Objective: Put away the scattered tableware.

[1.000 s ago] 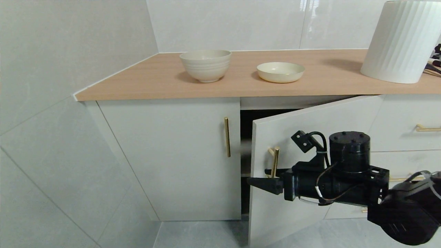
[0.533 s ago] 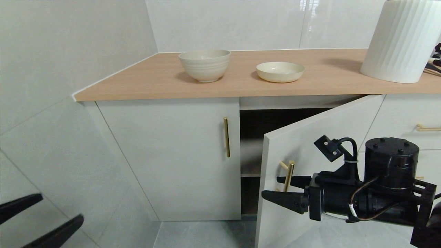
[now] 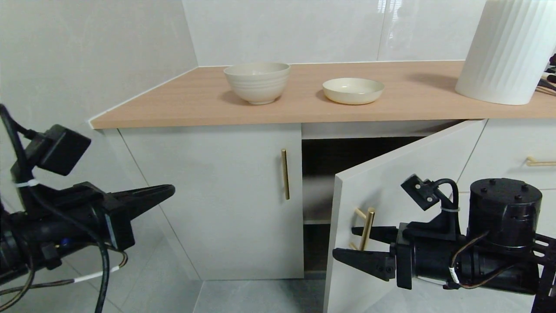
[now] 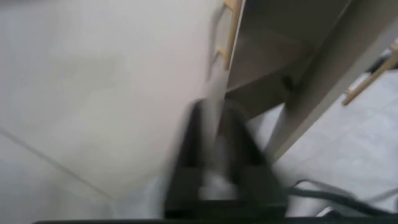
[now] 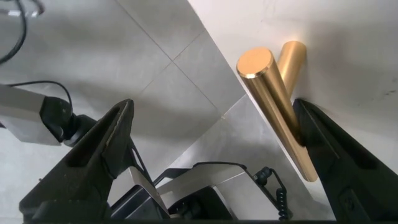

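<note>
Tiled kitchen, wooden worktop [image 3: 182, 104] above the right gripper [image 3: 344, 241], which sits released astride the door handle [image 3: 368, 227]; unclenched, it could slip off mid-pull.

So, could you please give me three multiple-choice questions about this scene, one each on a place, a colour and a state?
1. Where is the bowl? A floor; B counter; C shelf.
2. What colour are the handles? A gold; B black; C red.
3. How is the right door? A shut; B removed; C ajar.
Answers: 1 B, it stands on the wood top beside the dish. 2 A, the bars shine gold. 3 C, it stands angled out, the dark inside showing.
</note>
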